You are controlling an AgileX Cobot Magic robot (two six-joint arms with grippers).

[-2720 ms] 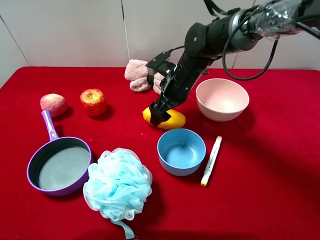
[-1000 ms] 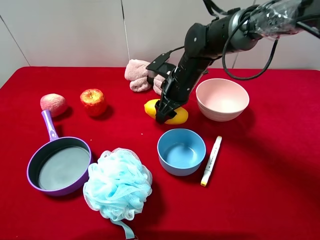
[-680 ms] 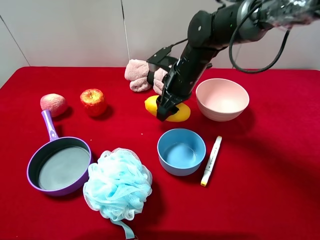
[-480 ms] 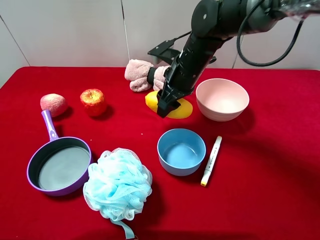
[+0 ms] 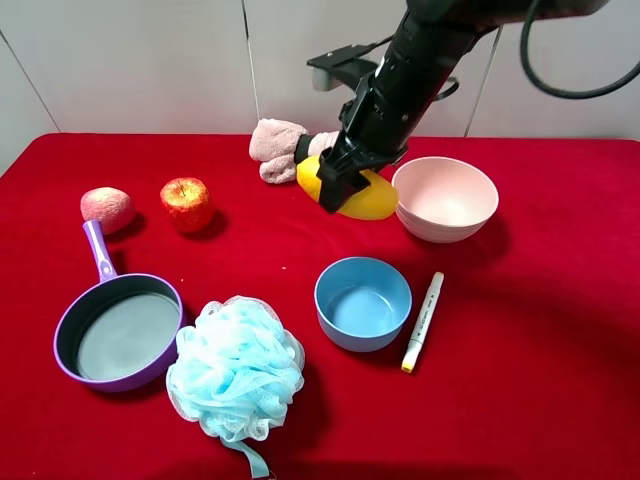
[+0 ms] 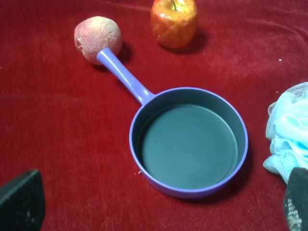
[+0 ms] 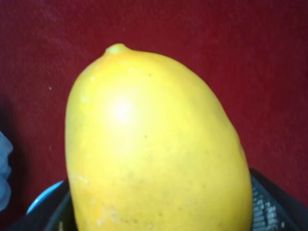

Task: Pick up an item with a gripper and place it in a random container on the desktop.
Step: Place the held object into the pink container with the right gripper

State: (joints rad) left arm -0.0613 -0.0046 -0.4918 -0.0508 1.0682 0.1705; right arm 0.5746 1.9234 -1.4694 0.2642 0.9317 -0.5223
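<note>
Right gripper (image 5: pixel 338 186): clamped on the mango (image 5: pixel 368 200), dark fingers (image 7: pixel 275 208) gripping it around its middle. The right wrist view is almost filled by the yellow fruit (image 7: pixel 154 144), with its small nub pointing away from the camera and red cloth behind it.

Mango position: held clear of the red counter (image 5: pixel 540 340), long axis tilted, with one end just beside the near-left wall of the pink bowl (image 5: pixel 447 198). From the high camera the fruit overlaps the bowl's outer side; cannot tell whether they touch. It is not inside the bowl.

Left gripper (image 6: pixel 159 204): spread wide, with only the two fingertips (image 6: pixel 21 199) visible at the frame corners and nothing between them. It is held off to the side, tilted toward the purple pan (image 6: pixel 188 142).

Other items on the counter:
- blue bowl (image 5: pixel 362 302), in front of the mango, upright
- marker (image 5: pixel 422 321) lying just beside the blue bowl
- purple pan (image 5: pixel 118 330) at front left, handle pointing toward the pinkish fruit (image 5: pixel 107 208) and touching it in the left wrist view (image 6: pixel 97 32)
- apple (image 5: pixel 186 203) near the pinkish fruit, apart from it
- pale blue bath sponge (image 5: pixel 236 368) just beside the pan
- pink towel (image 5: pixel 275 150) bunched at the back, behind the arm
</note>
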